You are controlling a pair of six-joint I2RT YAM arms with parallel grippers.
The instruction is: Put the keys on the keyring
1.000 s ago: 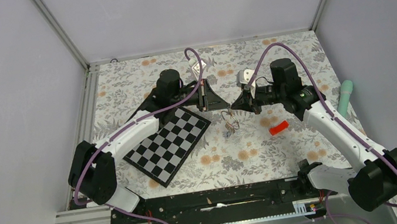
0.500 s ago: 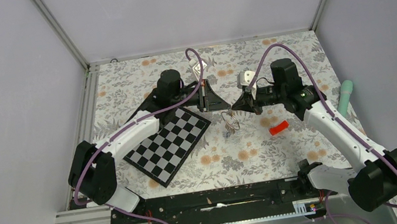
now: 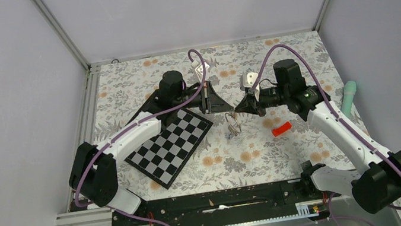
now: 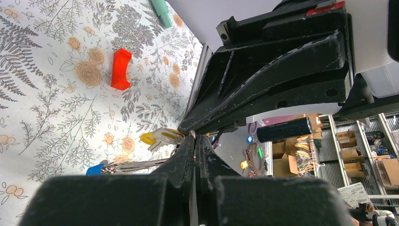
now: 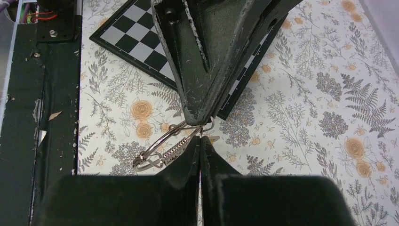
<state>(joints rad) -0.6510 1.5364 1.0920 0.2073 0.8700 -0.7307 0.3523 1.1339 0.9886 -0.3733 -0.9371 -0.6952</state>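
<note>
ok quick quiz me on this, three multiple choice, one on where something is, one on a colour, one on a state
1. The red block lies:
A. on a chessboard square
B. on the floral cloth
C. between gripper fingers

2. In the left wrist view, the head caps of the keys are:
A. blue and yellow
B. green and red
C. both black

3. The fingers of the right gripper are:
A. spread wide
B. shut together
C. out of view

Answers:
1. B, it rests alone on the flower print.
2. A, one blue cap and one yellow cap show beside the fingertips.
3. B, the right wrist view shows only a thin seam between them.
</note>
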